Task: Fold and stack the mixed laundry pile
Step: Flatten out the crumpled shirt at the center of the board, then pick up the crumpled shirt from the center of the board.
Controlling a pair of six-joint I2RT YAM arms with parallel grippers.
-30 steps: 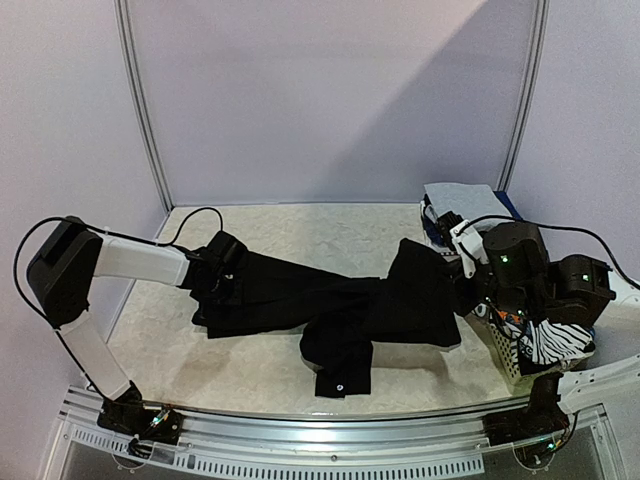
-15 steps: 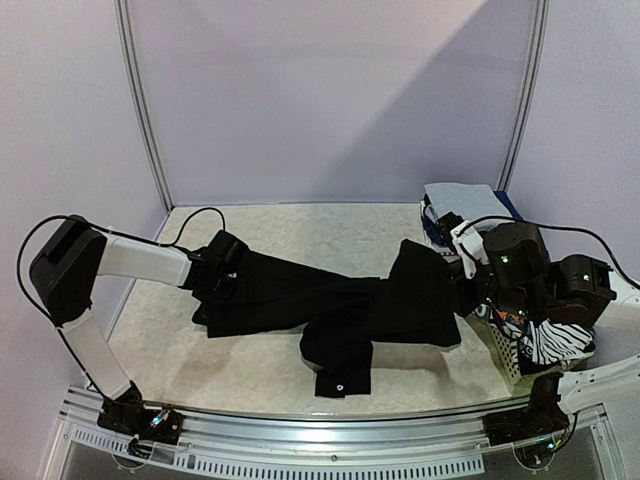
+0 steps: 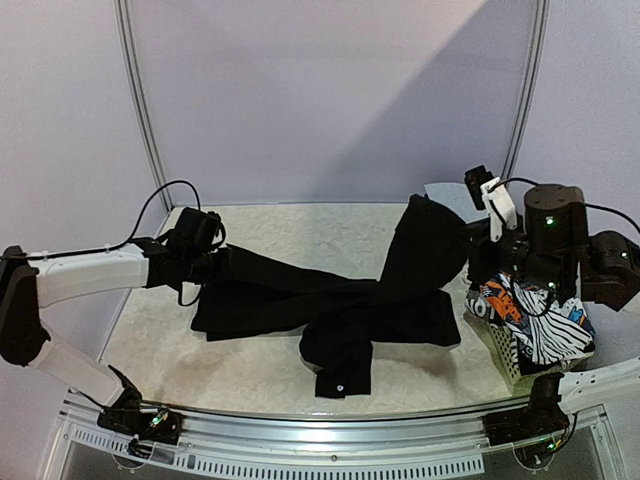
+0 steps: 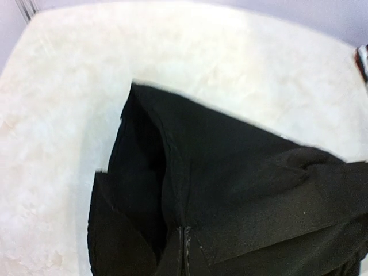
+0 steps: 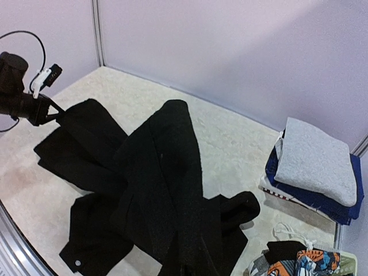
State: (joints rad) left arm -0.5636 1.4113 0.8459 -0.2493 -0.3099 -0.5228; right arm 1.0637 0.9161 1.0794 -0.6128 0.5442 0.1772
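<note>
At 9 o'clock, left gripper [image 3: 208, 262]: pinched closed on black top [image 3: 300, 295].
Right gripper [image 3: 468, 238], 3 o'clock: closed, holding top raised.

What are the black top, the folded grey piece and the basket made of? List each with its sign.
The black top: soft matte cloth; it drapes, creases and shows a stitched seam. The grey piece: cloth with a flecked, fuzzy surface, perhaps jersey or fleece. The basket: white lattice, stiff-looking, probably plastic.
</note>
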